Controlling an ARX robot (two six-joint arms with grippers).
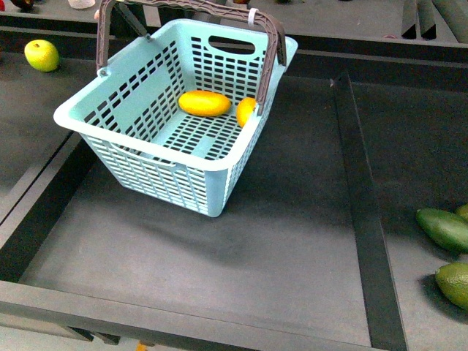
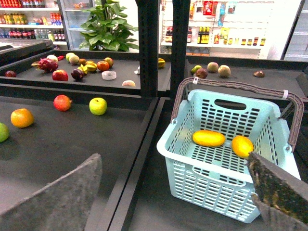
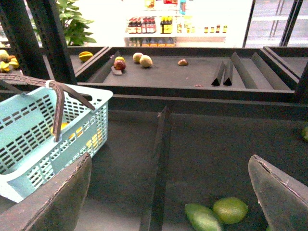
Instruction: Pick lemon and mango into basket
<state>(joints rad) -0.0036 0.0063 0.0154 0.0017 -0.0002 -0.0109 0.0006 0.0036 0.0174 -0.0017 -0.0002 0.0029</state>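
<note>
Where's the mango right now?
In the front view the mango lies on the floor of the basket, toward its far side, just left of a second yellow fruit.

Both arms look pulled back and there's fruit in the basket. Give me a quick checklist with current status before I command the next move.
1. Mango in the basket: ok, it lies on the slotted floor.
2. Second fruit in: ok, a yellow-orange fruit sits by the far wall; cannot tell if it is the lemon.
3. Left gripper empty: ok, fingers spread, nothing between them.
4. Right gripper empty: ok, fingers spread, nothing held.
5. Basket upright, handles raised: ok.
6. Arms clear of the basket: ok, neither shows in the front view.
7. Green fruits to the right left alone: ok.
</note>
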